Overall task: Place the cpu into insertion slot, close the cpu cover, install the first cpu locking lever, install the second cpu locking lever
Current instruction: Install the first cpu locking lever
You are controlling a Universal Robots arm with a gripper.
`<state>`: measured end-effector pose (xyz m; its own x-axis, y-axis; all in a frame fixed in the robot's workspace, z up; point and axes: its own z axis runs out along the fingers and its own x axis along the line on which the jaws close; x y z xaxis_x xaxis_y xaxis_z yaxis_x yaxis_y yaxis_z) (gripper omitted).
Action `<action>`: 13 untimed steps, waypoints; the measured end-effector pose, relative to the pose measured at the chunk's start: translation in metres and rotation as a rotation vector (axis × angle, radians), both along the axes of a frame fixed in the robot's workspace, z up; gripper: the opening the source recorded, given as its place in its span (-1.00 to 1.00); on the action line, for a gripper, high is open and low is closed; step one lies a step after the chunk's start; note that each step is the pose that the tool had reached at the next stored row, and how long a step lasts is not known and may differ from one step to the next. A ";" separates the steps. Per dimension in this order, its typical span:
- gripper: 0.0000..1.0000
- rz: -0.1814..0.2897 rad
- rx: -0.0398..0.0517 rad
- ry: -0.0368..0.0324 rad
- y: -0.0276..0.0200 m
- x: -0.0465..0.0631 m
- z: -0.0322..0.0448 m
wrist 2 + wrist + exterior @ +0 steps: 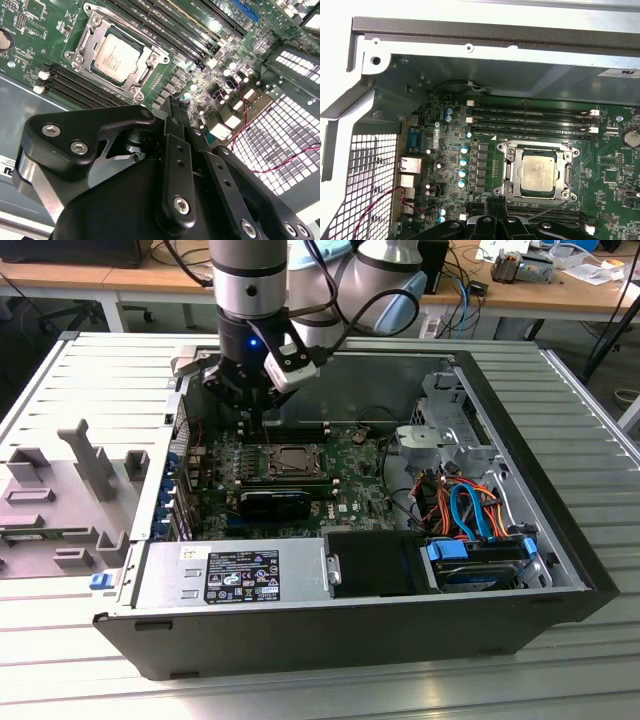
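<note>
The cpu [538,172] [116,54], silver-grey and square, lies seated in the insertion slot [501,148] [290,460] on the green motherboard. The cpu cover [566,175] [85,47], a silver frame, lies flat around the chip. A thin metal rod [547,210], possibly a locking lever, slants out at the socket edge nearest my gripper. My gripper [495,201] [177,102] [255,435] hangs just beside the socket, towards the case's rear wall. Its black fingers are pressed together, shut, with nothing visible between them.
Long black memory slots [532,120] run along both sides of the socket. A black heatsink block [275,502] sits in front of it. The power supply [235,575], drive cage [445,430] and coloured cables [465,510] fill the case. Grey fixtures [75,490] stand on the exterior view's left.
</note>
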<state>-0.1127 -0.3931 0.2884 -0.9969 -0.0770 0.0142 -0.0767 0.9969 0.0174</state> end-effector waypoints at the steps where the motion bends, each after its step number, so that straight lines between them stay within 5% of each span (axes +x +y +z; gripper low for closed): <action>1: -0.79 0.000 0.0000 -0.0001 0.0000 0.000 0.0000; 13: -0.79 0.000 0.0000 -0.0001 0.0000 -0.004 0.0000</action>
